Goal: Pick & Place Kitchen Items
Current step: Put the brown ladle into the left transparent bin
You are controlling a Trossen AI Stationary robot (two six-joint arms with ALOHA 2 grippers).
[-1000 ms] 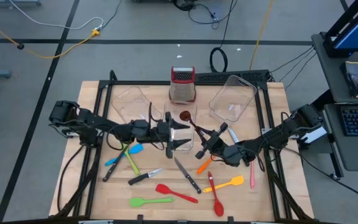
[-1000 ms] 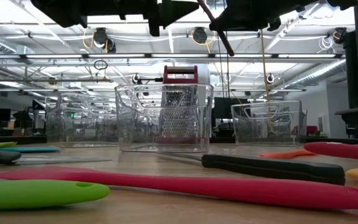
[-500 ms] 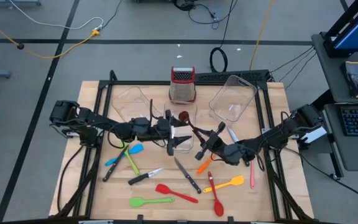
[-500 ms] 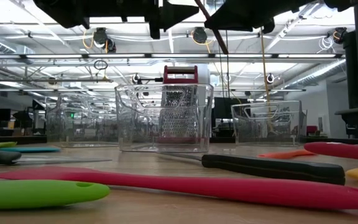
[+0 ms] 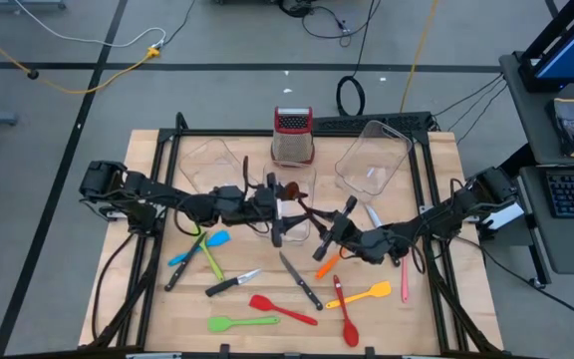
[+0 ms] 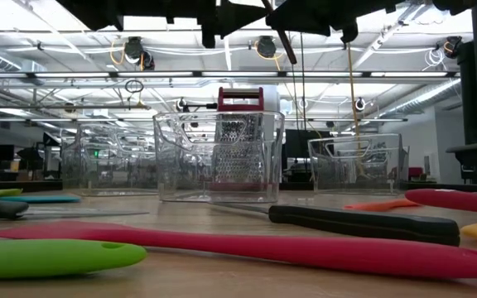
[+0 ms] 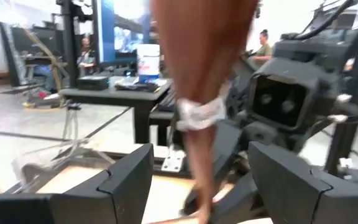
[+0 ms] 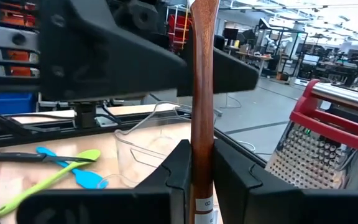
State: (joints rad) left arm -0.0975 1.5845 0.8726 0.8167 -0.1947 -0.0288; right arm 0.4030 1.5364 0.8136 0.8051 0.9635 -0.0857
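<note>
Our right end effector (image 5: 325, 237), clamped on the brown wooden spoon (image 8: 202, 106), has neared the open left end effector (image 5: 285, 227), suggesting a handover.

Brown wooden spoon (image 8: 204, 99); red-topped steel grater (image 5: 292, 137); green spatula (image 5: 242, 323).

Three clear tubs (image 5: 207, 160) along the far side, one steel grater (image 5: 292, 135), two green utensils (image 5: 242, 322), two red utensils (image 5: 282, 307), two orange or yellow spatulas (image 5: 362, 293), one blue spatula (image 5: 207, 242), one pink utensil (image 5: 404, 279), one brown wooden spoon (image 5: 300, 194), at least three black-handled knives (image 5: 297, 279)
</note>
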